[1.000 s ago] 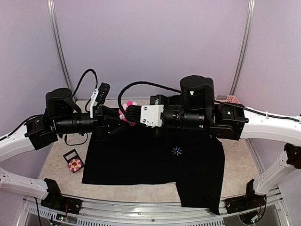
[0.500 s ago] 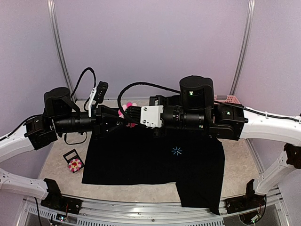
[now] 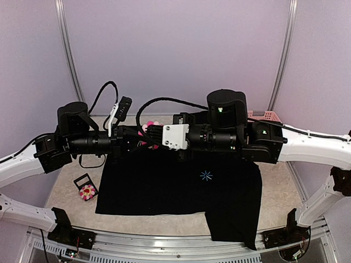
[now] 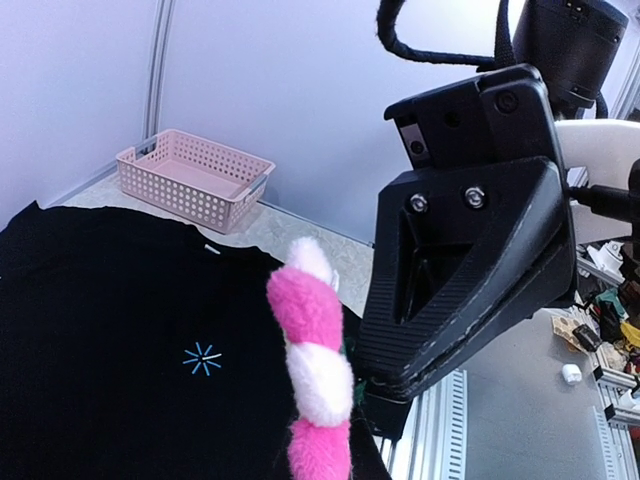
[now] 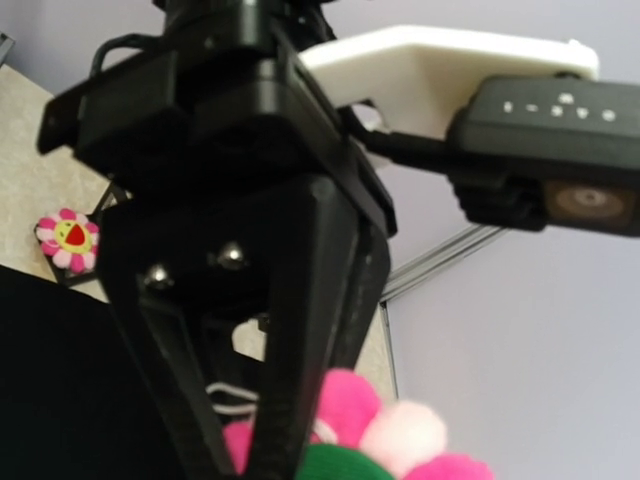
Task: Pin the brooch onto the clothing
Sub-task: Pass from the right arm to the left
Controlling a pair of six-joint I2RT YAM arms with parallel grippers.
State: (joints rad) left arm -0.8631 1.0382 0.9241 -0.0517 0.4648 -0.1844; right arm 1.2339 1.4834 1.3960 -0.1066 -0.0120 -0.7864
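Now, as your right gripper starts to open, your left gripper [image 5: 243, 455] pinches the brooch [image 4: 312, 370] edge-on between its tips above the shirt [image 3: 164, 186]; it looks light, squashy plush, so grip the firmer green back, not the petals.

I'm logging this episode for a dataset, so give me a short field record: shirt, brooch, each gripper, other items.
T-shirt: black, spread flat
brooch: in the air between both grippers, above the T-shirt's far edge, not pinned
right gripper: starting to open at the brooch
left gripper: shut at the brooch, grip unclear
other: second flower brooch left of the T-shirt; pink basket far right
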